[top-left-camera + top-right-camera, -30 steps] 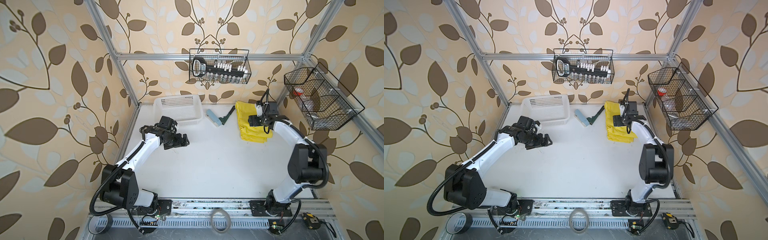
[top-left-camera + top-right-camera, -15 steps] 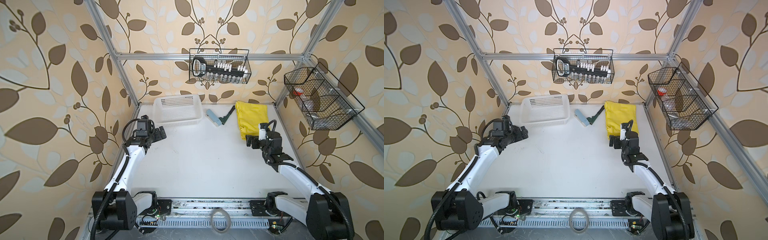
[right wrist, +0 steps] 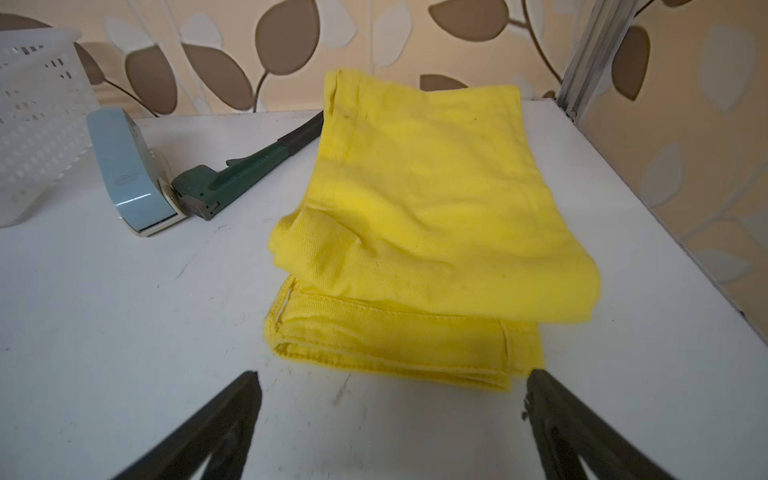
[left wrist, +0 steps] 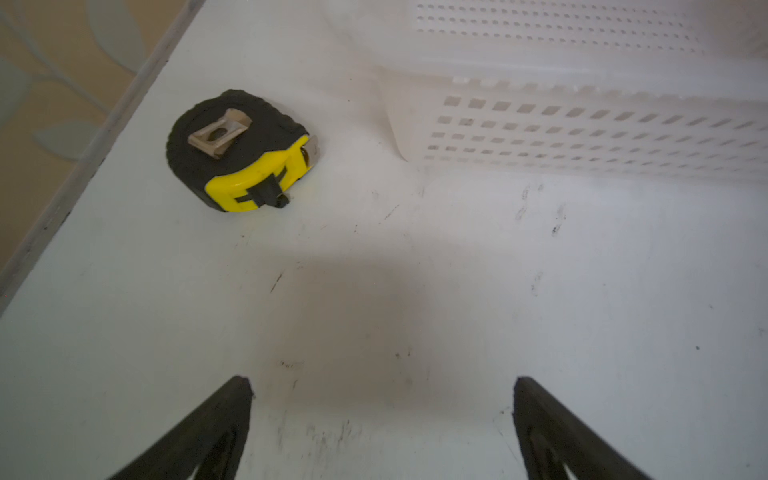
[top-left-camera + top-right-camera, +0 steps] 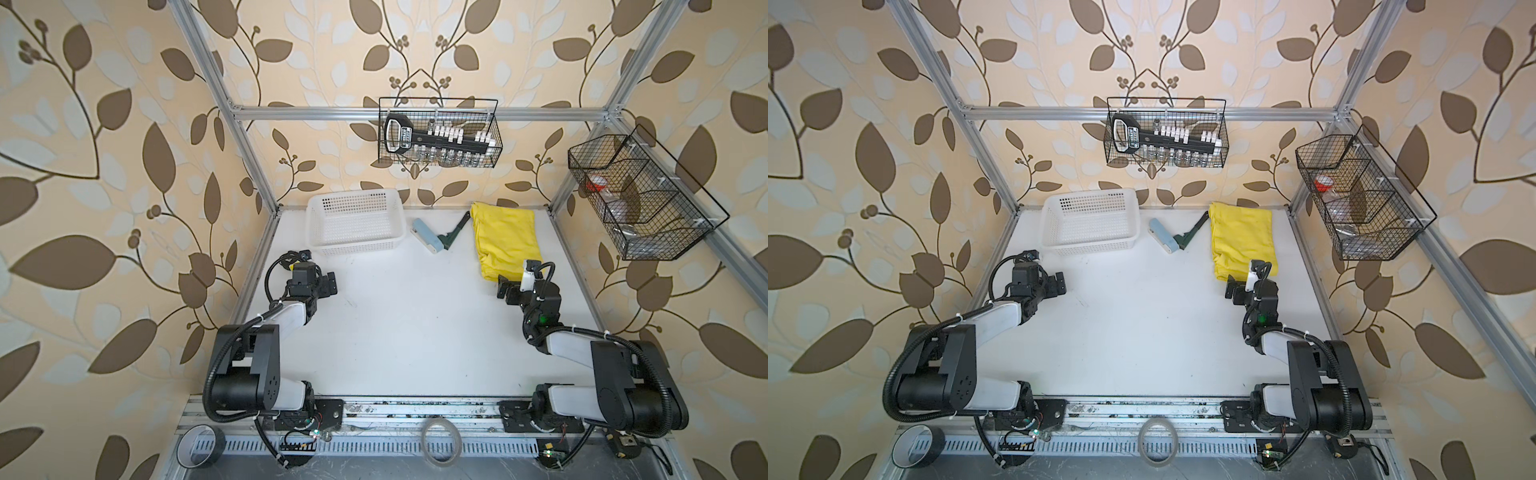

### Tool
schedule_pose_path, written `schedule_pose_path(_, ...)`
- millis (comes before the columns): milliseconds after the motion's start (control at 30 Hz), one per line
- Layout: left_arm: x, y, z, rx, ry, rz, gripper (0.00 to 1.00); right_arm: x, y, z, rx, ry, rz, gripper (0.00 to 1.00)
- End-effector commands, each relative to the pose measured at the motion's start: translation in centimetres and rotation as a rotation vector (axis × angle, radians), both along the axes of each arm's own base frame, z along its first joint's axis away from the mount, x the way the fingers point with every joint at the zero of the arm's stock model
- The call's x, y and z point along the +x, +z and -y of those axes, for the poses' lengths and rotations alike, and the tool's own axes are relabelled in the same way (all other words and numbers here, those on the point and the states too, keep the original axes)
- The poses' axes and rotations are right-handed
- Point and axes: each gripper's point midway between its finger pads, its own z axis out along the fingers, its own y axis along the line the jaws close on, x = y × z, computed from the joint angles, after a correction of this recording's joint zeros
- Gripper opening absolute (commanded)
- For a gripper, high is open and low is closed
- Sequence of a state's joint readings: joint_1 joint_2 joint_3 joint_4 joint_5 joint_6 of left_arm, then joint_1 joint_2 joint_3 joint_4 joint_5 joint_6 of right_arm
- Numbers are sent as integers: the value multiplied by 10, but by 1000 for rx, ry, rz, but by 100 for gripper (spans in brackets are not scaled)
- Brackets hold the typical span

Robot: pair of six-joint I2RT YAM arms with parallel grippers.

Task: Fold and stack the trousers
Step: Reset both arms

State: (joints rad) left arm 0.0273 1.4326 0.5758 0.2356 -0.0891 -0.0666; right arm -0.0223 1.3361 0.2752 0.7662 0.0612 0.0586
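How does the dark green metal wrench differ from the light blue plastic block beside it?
The dark green metal wrench is long and thin; the light blue plastic block is short and thick. The wrench's black handle reaches the folded yellow trousers; the block lies apart from them. Both lie flat on the white table, close together.

A robot test booth: metal frame (image 5: pixel 332 113), leaf wallpaper (image 5: pixel 104 208), white table (image 5: pixel 415 332), tool-filled wire basket (image 5: pixel 440 99) beyond the right pincer (image 3: pixel 392 376).

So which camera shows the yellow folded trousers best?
The right wrist view: the yellow folded cotton trousers fill it close up, layers and seams clear. Both top views show them small, partly behind the right arm. The left wrist view misses them.
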Motion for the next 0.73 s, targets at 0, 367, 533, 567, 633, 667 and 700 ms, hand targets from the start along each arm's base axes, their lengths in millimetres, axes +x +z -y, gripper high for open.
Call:
schedule_pose_path(0,26,16,12,12,-110,118,99,-1,21,-8,-23,52,120,100)
schedule_pose_path(367,20,9,7,-2,-88,154,99,-13,21,6,-53,-80,166,100)
schedule_pose_path(533,19,9,7,0,-86,159,99,-10,21,-3,-78,-49,163,100)
schedule_pose_path(567,18,9,6,0,-85,158,99,-9,22,-2,-68,-45,168,100)
schedule_pose_path(633,19,9,7,0,-86,158,99,-10,21,0,-65,-50,163,100)
schedule_pose_path(667,19,9,6,0,-85,159,99,-10,22,0,-65,-51,167,100)
schedule_pose_path(700,19,9,6,0,-85,160,99,-10,22,-1,-65,-49,166,100)
